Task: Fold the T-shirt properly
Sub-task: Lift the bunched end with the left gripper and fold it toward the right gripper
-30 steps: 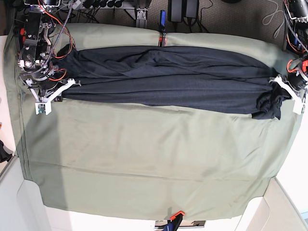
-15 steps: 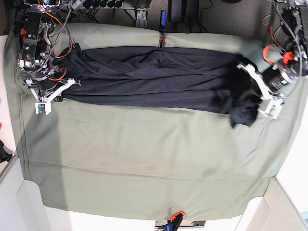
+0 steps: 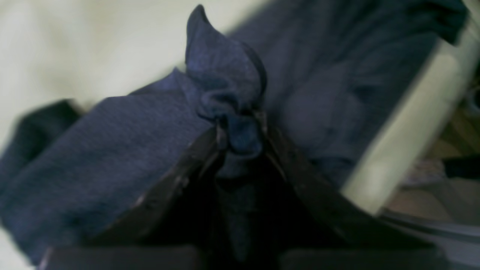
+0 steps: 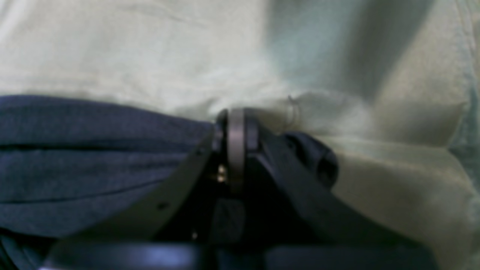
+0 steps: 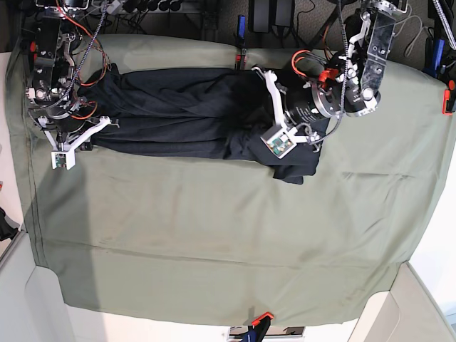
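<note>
Close up in the left wrist view, left gripper (image 3: 240, 129) clamped on a small bunch of shirt (image 5: 178, 117); thin grip, could slip mid-carry. Farther off, upper left of the base view, right gripper (image 5: 71, 146) pinched shut at the shirt's end on the green cloth (image 5: 214, 228), actual hold impossible to confirm; risk of a crooked fold.

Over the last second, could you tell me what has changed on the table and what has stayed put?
The left gripper, shut on the T-shirt's end, carried it from the cloth's edge toward the middle of the shirt, doubling the fabric over itself. The right gripper stayed pinning the other end, and the green table cloth did not shift.
</note>
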